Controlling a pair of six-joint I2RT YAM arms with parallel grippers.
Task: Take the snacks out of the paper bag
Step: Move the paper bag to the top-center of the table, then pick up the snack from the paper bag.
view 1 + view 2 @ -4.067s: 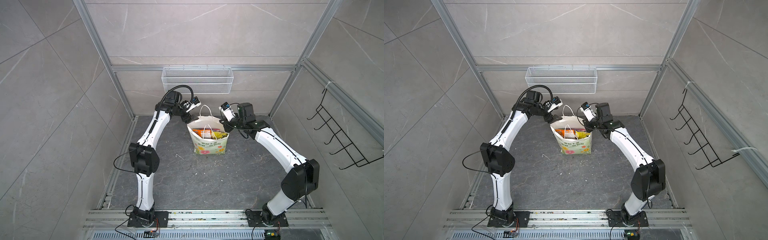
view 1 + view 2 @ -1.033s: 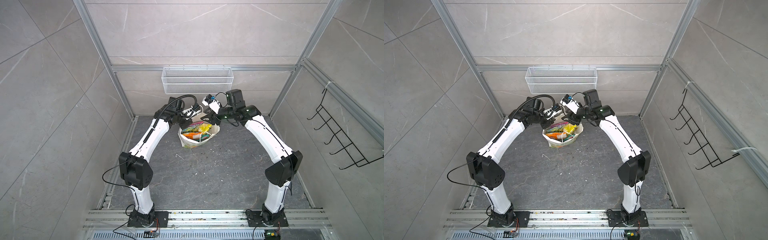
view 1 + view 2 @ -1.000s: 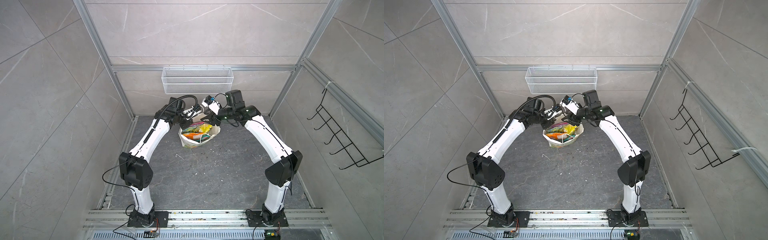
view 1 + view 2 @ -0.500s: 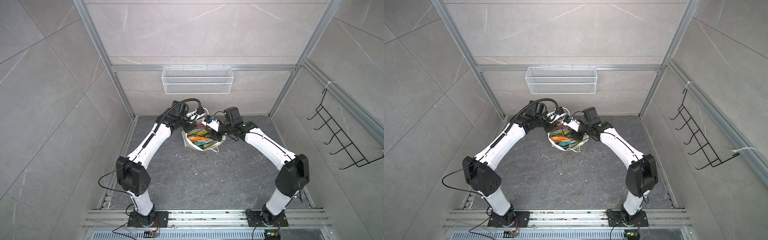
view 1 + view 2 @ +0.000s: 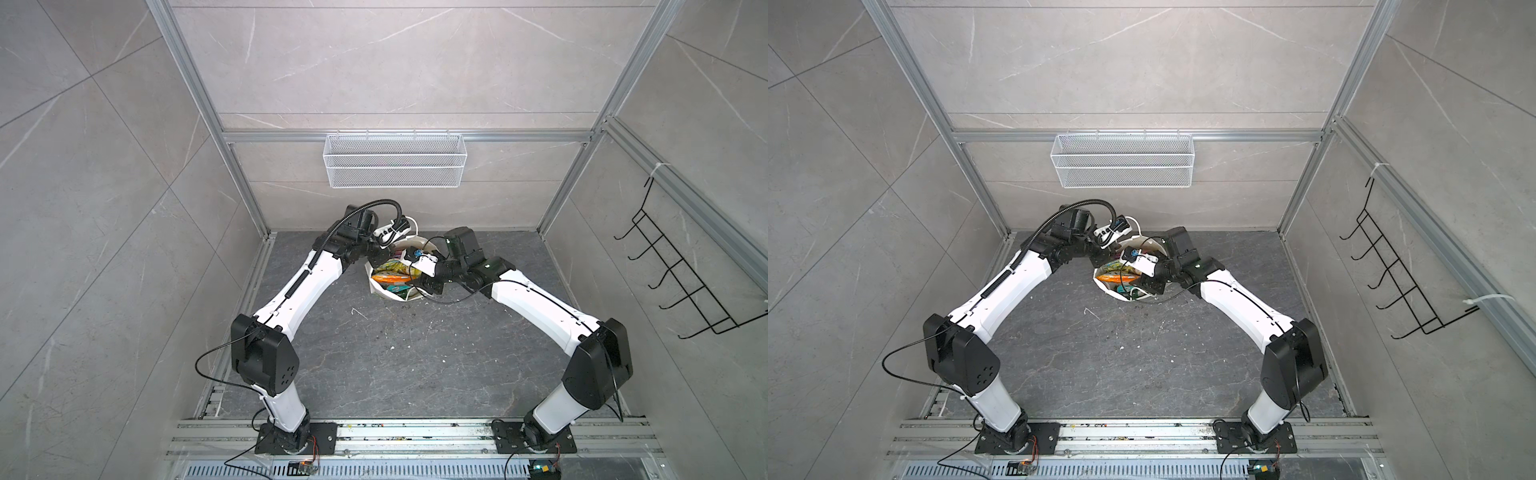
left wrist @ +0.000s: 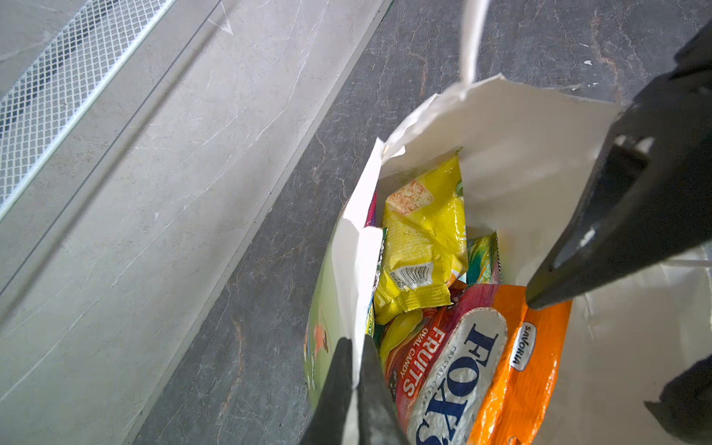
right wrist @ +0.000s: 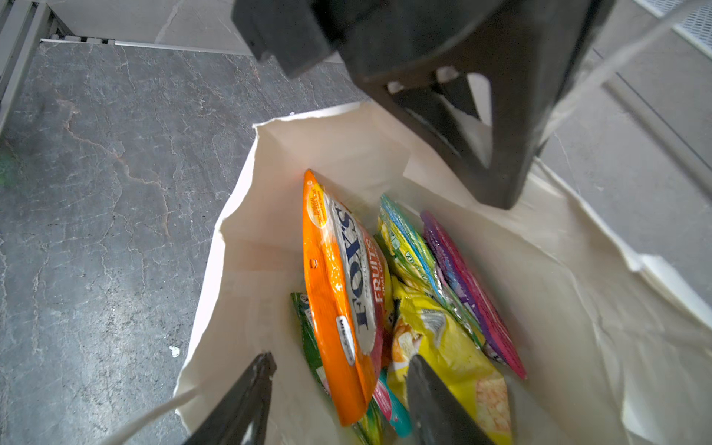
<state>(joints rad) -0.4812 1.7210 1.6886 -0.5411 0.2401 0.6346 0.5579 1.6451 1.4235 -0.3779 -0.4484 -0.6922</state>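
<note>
left fingers [image 6: 339, 389] clamped shut on paper bag [image 6: 520, 154] rim. right fingers [image 7: 246, 400] spread wide, straddled orange FOX'S packet [image 7: 335, 293], not closed on it. snacks [image 7: 435, 339] all sat inside bag.

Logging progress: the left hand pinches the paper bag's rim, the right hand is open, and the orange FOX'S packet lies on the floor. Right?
No: the orange FOX'S packet is inside the paper bag, as the right wrist view shows. The left hand does pinch the rim and the right hand is open.
</note>
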